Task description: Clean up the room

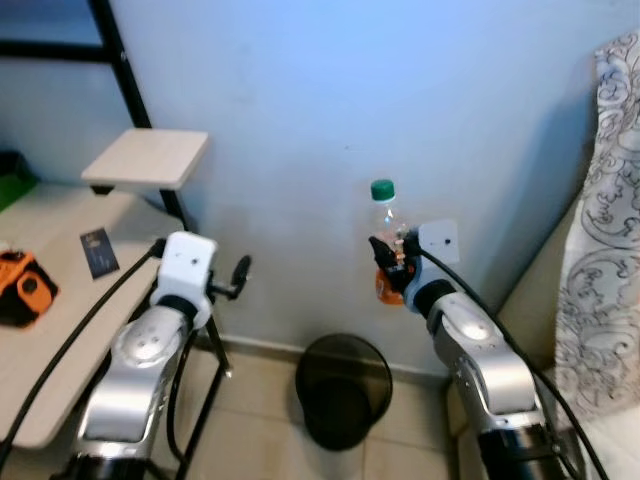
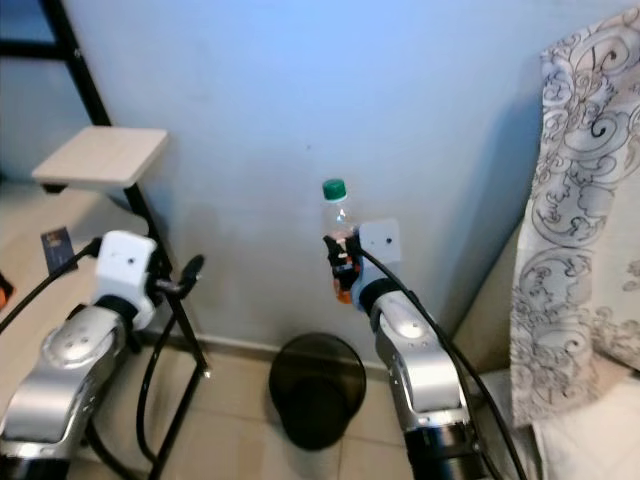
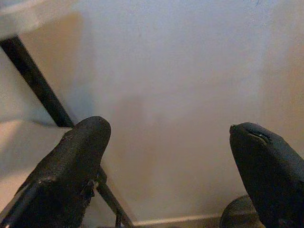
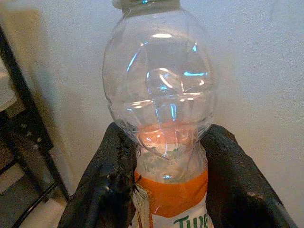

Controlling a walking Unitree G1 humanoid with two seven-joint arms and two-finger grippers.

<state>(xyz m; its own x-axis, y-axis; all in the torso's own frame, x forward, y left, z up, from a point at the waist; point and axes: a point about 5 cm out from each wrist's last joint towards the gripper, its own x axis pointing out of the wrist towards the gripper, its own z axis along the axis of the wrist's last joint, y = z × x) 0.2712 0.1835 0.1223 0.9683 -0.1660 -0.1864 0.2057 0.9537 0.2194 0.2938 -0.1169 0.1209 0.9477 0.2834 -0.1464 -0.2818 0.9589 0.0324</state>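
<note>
Right arm: your silver right arm fills the lower right of the head view, reaching up toward the wall.
Right gripper (image 1: pixel 388 262): you have it clamped on the bottle, both black fingers (image 4: pixel 108 176) pressed against the sides at the orange label, just under the bulge of the shoulder.
Bottle (image 1: pixel 388 235): clear plastic, green cap, orange label; you hold it upright at centre frame, close to the pale wall (image 1: pixel 380 90).
Bin (image 1: pixel 343 388): dark round wastebasket on the tiled floor at bottom centre, below the bottle and a little to its left.
Left arm: your left arm rises from the lower left, beside the table.
Left gripper (image 3: pixel 173 166): fingers spread wide with nothing between them, facing the wall.
Table (image 1: pixel 60 330): light top along the left edge, with an orange and black device (image 1: pixel 24 288) and a small dark card (image 1: pixel 98 252) lying on it.
Shelf (image 1: pixel 148 158): small pale board on a black frame, upper left.
Curtain (image 1: pixel 606 230): patterned fabric down the right edge.
</note>
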